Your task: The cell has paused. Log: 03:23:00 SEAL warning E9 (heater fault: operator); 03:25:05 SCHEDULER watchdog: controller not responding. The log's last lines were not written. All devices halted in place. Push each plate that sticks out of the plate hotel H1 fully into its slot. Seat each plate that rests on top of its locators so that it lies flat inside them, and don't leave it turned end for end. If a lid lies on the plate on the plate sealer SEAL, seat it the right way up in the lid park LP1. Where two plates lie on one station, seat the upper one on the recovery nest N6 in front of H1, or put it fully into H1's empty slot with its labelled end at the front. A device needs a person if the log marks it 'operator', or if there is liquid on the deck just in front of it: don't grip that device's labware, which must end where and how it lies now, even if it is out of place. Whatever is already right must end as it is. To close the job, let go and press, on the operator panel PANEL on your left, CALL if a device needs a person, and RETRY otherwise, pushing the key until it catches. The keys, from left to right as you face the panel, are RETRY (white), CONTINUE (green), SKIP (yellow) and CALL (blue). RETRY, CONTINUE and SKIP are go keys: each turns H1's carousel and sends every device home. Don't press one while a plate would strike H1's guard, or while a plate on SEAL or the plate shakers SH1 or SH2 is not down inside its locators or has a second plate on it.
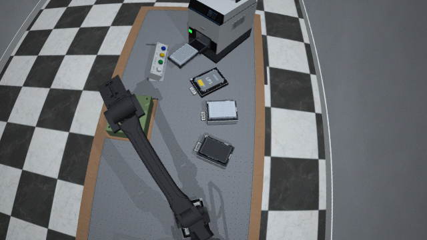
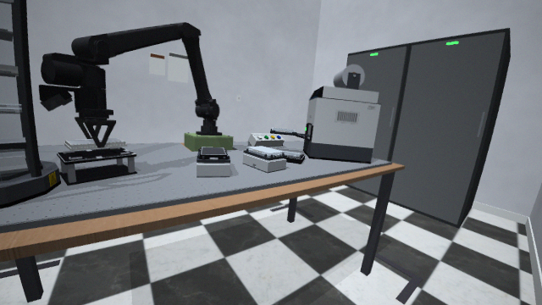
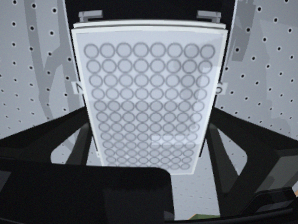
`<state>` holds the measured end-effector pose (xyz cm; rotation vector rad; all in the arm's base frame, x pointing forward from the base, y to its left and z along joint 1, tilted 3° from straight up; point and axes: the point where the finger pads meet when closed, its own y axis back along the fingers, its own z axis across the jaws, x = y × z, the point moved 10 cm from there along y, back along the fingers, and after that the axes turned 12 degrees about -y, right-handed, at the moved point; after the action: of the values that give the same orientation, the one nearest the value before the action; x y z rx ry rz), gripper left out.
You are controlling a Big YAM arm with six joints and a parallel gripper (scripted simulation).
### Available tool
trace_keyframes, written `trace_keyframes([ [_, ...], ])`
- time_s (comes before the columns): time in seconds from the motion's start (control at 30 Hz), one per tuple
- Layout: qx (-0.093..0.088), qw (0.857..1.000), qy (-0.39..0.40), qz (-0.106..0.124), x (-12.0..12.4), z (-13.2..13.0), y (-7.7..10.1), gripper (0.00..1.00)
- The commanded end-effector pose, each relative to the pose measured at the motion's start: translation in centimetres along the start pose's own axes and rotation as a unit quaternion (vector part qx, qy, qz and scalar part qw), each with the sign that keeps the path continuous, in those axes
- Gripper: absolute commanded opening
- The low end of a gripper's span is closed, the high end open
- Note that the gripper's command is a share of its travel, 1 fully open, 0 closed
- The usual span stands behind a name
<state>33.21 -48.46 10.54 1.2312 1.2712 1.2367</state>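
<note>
My gripper (image 2: 100, 145) (image 3: 149, 111) is shut on a clear plate (image 2: 76, 145) (image 3: 150, 90), one finger on each long side. The plate looks level, just above the raised nest N6 (image 2: 69, 171); whether it touches is too small to tell. The plate sealer SEAL (image 1: 233, 37) (image 2: 345, 127) holds a clear plate (image 1: 184, 55) (image 2: 284, 130) on its extended carrier. The lid park LP1 (image 1: 209, 81) shows its label and no lid. A clear plate (image 1: 221, 109) (image 2: 263, 151) and a dark plate (image 1: 216, 149) (image 2: 212, 152) sit on two stations. The hotel H1 (image 2: 25, 186) shows partly.
The panel PANEL (image 1: 158, 63) (image 2: 267, 140) stands between the green arm base (image 1: 147, 110) (image 2: 208, 142) and SEAL, its keys facing up. H1's upright (image 2: 26, 85) rises close beside N6. The arm hides most of N6 in the top view.
</note>
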Motion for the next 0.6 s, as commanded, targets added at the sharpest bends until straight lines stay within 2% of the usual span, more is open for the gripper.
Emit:
trace_keyframes([
  [0.0, -0.004, 1.0, -0.001, -0.009, -0.48, -0.6, 0.08, 0.84],
  [0.57, -0.007, 1.0, -0.001, -0.014, -0.99, -0.28, 0.25, 0.84],
])
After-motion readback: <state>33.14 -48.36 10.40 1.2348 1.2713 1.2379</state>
